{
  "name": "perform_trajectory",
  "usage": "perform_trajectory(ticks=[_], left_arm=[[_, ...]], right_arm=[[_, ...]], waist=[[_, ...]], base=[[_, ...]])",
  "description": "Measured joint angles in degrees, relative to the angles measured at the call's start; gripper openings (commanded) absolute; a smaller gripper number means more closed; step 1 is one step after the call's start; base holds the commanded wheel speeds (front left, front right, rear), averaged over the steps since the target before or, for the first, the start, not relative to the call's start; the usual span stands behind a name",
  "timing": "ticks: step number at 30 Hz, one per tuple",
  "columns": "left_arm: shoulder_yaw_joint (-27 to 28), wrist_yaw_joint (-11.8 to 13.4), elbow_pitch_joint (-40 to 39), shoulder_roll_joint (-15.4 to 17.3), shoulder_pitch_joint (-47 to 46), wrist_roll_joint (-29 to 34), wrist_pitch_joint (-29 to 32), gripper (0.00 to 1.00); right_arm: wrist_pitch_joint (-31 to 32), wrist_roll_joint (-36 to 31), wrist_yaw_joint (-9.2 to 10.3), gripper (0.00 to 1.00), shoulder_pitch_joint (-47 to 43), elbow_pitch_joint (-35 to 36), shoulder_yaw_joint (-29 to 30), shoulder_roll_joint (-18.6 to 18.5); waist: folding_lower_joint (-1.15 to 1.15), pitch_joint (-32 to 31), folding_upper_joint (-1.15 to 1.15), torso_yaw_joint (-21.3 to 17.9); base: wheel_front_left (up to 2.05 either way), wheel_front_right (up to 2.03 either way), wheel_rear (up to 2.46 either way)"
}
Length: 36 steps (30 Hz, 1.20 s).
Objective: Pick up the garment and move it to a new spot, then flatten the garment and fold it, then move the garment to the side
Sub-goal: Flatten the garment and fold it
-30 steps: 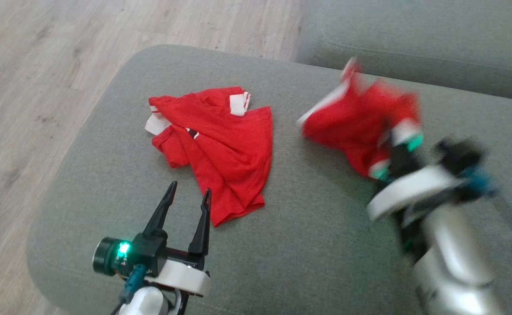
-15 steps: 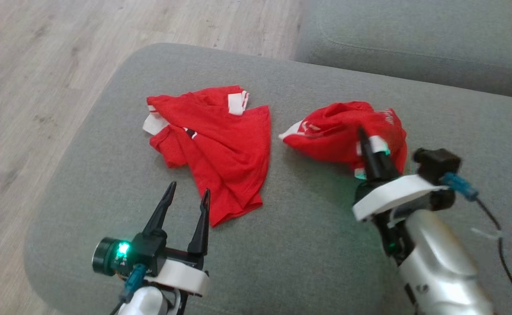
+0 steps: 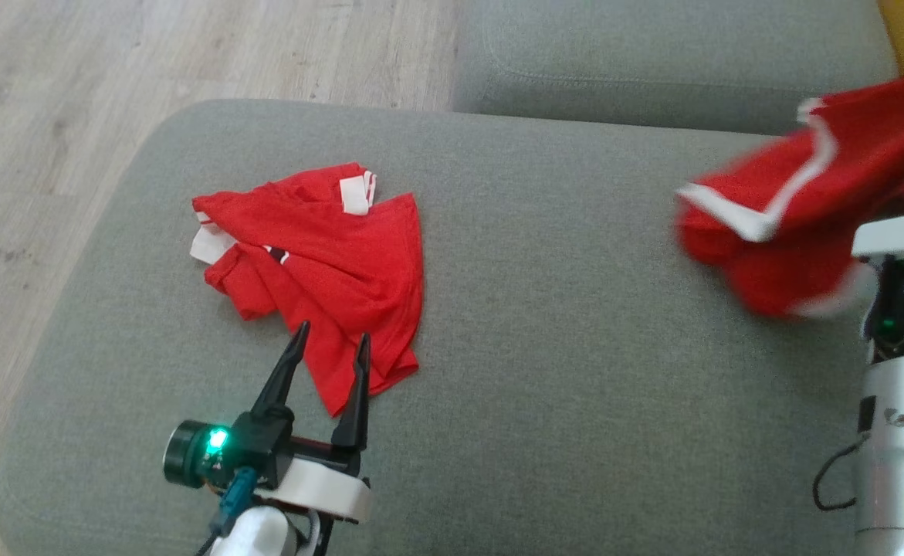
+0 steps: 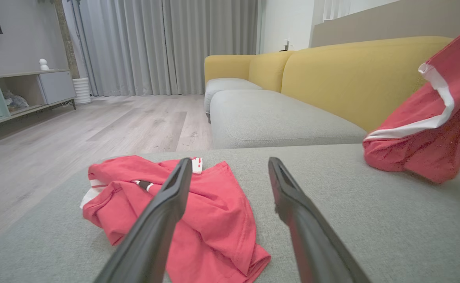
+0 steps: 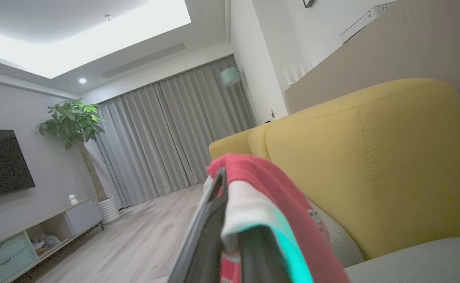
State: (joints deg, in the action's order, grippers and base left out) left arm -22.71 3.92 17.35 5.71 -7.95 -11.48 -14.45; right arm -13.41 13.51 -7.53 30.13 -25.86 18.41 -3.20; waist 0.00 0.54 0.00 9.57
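Transfer step, head view: the red, white-trimmed garment [image 3: 791, 224] hangs bunched at approx. 2 o'clock, above the grey seat cushion [image 3: 575, 401]. It is best moved by keeping the pinch firm, lifting until the trailing hem clears, then lowering onto bare cushion near centre, apart from the second red top [image 3: 328, 255] crumpled at 10 o'clock. Right claw [image 5: 231, 220]: shut tight on a fold of the garment. Left claw [image 3: 334, 332]: jaws fully apart, holding nothing, at 7 o'clock by the second top's near hem, contact not discernible.
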Motion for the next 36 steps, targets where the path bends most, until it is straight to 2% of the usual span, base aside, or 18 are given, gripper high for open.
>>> perform_trajectory(ticks=[2,7,12,13,16,17,18,25,29,36], left_arm=[[-0.01,-0.41,0.01,-0.12,0.15,0.32,0.00,1.00],[-0.05,-0.98,0.03,-0.43,0.00,0.78,0.00,1.00],[-0.30,-1.68,0.57,-0.68,-0.53,0.96,0.00,1.00],[-0.30,-1.68,0.57,-0.68,-0.53,0.96,0.00,1.00],[-0.76,-1.99,1.14,-0.87,-1.43,1.04,0.00,1.00],[-0.96,-2.00,1.23,-0.98,-1.71,1.29,0.00,1.00],[-1.10,-2.01,1.35,-1.05,-1.90,1.45,0.00,1.00],[-1.09,-2.34,2.23,-1.26,-2.26,1.45,0.00,1.00],[-0.82,-2.34,2.42,-1.27,-2.25,1.45,0.00,1.00],[0.09,-2.33,2.26,-1.14,-2.18,1.47,0.00,1.00]], right_arm=[[1.26,-1.23,0.00,0.00,0.19,1.74,0.40,0.01],[2.82,0.22,0.00,0.00,-0.47,-0.85,-5.86,0.05],[2.00,3.63,0.00,0.00,-0.79,-9.69,-17.31,0.01],[2.00,3.63,0.00,0.00,-0.79,-9.69,-17.31,0.01],[1.59,5.39,0.00,0.00,-0.79,-15.73,-25.64,-0.01],[1.55,6.16,0.00,0.55,-0.79,-17.56,-28.32,0.01],[1.54,6.91,0.00,1.00,-0.76,-19.12,-30.63,0.04],[1.54,10.37,0.00,1.00,1.00,-26.99,-39.56,-0.02],[1.05,12.39,0.00,1.00,1.25,-27.04,-43.42,-0.05],[-0.29,13.41,0.00,1.00,0.75,-24.72,-44.24,-0.11]], waist=[[0.00,0.42,0.00,-0.10],[0.00,2.03,0.00,1.18],[0.01,3.53,0.00,3.50],[0.01,3.53,0.00,3.50],[0.01,4.36,0.00,5.28],[0.01,4.60,0.00,5.91],[0.01,4.82,0.00,6.50],[0.01,5.45,0.00,8.81],[0.01,4.56,0.00,7.70],[0.01,2.03,0.00,3.79]], base=[[0.00,0.00,0.00],[0.00,0.00,0.00],[0.00,0.00,0.00],[0.00,0.00,0.00],[0.00,0.00,0.00],[0.00,0.00,0.00],[0.00,0.00,0.00],[0.00,0.00,0.00],[0.00,0.00,0.00],[0.00,0.00,0.00]])
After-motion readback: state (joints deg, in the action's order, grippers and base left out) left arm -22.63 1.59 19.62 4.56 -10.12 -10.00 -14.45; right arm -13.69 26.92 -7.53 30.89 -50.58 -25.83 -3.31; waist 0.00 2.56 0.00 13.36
